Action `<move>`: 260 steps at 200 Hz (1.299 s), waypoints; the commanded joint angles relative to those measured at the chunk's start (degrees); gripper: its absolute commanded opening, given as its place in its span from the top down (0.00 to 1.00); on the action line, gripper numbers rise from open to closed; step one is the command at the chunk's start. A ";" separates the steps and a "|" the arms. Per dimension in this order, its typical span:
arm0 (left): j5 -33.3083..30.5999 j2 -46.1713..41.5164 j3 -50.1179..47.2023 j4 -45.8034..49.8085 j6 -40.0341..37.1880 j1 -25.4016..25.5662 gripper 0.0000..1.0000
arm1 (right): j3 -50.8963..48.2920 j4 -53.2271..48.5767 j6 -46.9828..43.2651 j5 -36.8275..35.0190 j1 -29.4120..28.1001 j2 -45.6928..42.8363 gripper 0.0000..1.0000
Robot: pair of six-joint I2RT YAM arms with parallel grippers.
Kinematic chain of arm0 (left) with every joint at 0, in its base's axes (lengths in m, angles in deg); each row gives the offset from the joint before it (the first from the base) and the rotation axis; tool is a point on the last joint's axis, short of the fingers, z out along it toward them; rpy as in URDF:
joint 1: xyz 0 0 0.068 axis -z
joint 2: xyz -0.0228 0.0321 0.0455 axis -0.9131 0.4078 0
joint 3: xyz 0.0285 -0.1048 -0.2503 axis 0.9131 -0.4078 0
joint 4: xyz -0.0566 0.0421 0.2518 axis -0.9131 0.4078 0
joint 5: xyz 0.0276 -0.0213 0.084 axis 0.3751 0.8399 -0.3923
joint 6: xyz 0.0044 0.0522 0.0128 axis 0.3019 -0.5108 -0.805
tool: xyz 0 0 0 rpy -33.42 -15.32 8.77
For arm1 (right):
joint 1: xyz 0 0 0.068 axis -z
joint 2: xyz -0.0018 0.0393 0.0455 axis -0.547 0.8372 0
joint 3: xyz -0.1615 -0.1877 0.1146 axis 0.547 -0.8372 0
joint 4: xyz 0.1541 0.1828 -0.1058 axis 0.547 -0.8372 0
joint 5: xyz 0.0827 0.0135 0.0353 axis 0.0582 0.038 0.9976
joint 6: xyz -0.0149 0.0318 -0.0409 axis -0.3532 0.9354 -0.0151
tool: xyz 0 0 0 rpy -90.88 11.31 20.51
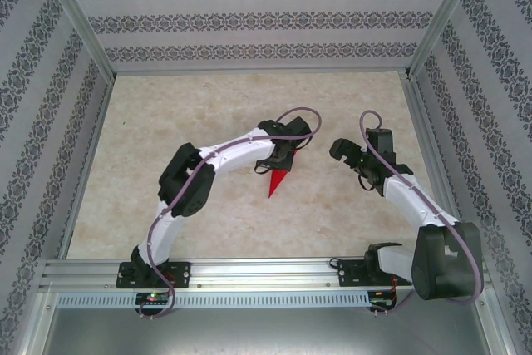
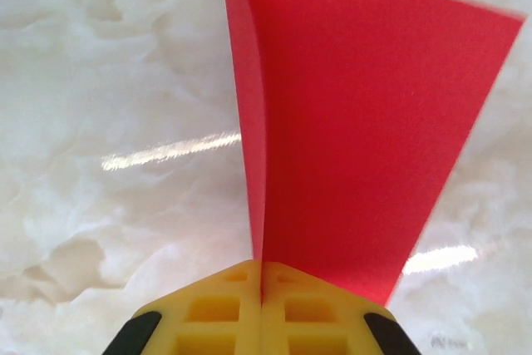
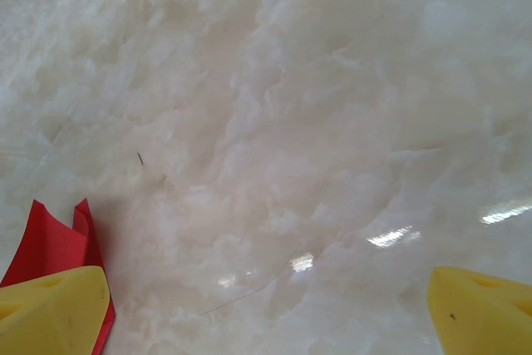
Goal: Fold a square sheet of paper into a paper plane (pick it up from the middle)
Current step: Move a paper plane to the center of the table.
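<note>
Red creased paper [image 2: 349,122] clamped between my left gripper's [image 2: 262,288] shut yellow fingers [image 2: 216,313], my right gripper [image 3: 266,309] spread wide over the pale marble table [image 3: 291,122]

White shells sit between chunky black joints on the left arm [image 1: 233,154] and right arm [image 1: 407,193], a mauve cable [image 1: 293,111] trailing along each. The left gripper [image 2: 262,284] and right gripper [image 3: 266,305] have yellow fingers [image 2: 216,309], the left's moulded with square pockets.
</note>
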 commanded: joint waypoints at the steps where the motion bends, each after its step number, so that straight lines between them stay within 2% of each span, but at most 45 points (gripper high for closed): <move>1: 3.93 -8.23 -6.21 -9.27 -1.70 -2.15 1.00 | -1.25 4.59 1.50 3.45 0.50 1.03 0.02; 35: 16.45 -16.52 -19.33 -25.34 -2.24 -5.97 1.00 | 0.77 2.94 0.91 7.41 0.54 1.65 0.02; 68: 26.91 -18.73 -28.51 -41.27 0.76 -8.44 1.00 | 1.73 -0.30 5.22 10.29 -0.76 1.10 0.07; 94: 33.17 -17.59 -34.43 -54.26 4.66 -9.84 1.00 | 1.45 -1.44 10.16 7.01 -6.36 -2.20 0.10; 122: 36.68 -14.40 -38.68 -63.82 8.79 -10.82 1.00 | 2.01 -1.80 15.58 0.46 -15.93 -5.88 0.15; 157: 37.01 -13.07 -41.34 -66.30 9.19 -11.84 1.00 | 6.57 -3.17 19.22 -5.46 -26.37 0.18 0.37; 186: 37.10 -13.05 -42.79 -66.69 8.82 -12.47 1.00 | 12.13 -3.25 19.23 -5.83 -30.28 9.60 0.52; 225: 36.56 -12.63 -43.85 -65.63 7.96 -12.96 1.00 | 18.92 -4.71 18.21 -7.06 -31.79 18.12 0.58; 260: 36.69 -12.47 -44.90 -66.08 8.24 -13.57 1.00 | 20.04 -5.55 18.13 -8.25 -31.70 21.26 0.59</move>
